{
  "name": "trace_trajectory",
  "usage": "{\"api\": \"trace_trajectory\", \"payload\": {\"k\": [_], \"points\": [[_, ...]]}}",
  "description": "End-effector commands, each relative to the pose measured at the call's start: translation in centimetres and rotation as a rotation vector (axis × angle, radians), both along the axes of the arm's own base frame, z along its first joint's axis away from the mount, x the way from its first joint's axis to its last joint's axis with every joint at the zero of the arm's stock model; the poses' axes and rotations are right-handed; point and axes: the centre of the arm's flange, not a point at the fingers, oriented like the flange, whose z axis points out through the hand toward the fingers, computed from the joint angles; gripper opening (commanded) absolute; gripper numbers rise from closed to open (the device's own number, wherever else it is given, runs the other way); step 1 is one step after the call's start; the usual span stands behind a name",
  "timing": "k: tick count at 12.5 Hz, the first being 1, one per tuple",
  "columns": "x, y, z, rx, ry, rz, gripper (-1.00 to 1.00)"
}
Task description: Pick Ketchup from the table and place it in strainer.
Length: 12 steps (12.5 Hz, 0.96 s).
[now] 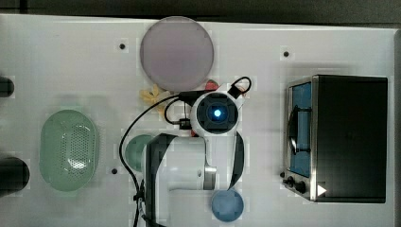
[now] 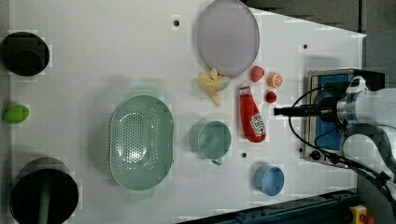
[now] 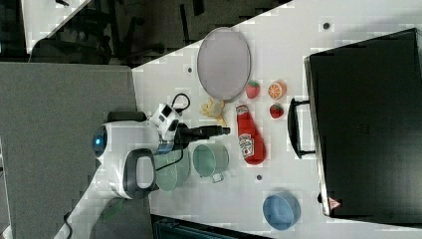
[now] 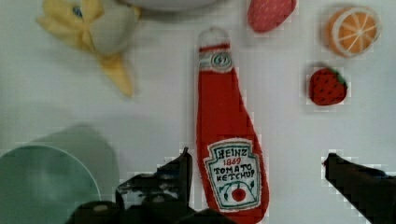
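Strainer (image 2: 140, 142) holds nothing | Ketchup (image 2: 251, 116) flat on table (image 2: 93, 60) beside cup (image 2: 212, 139) | gripper (image 4: 257, 170) spread wide, straddling it

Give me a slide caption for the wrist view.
Open gripper straddles the lying red plush ketchup bottle on the white table, above its label end.

Bright even light, white table (image 2: 93, 56) washed out, soft shadows, blocky compression, wrist view slightly blurred
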Motion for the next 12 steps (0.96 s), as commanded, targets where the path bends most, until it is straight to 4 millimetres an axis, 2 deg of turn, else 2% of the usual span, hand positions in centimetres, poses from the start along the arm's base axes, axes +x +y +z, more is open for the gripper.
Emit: {"api": "trace_trajectory", "payload": {"k": [1, 6, 9, 10, 12], "points": [[-1.4, -0.2, -5.0, 0.011, 0.029, 0.084, 1.0], [-2.1, -0.1, -11.2, 0.021, 0.007, 0.081, 1.0], [-2.7, -0.1, -14.2, 0.027, 0.008, 0.076, 1.0], [-2.8, -0.2, -14.9, 0.028, 0.013, 0.074, 0.92], [-2.9, -0.2, -15.4, 0.03, 0.015, 0.073, 0.43]]}}
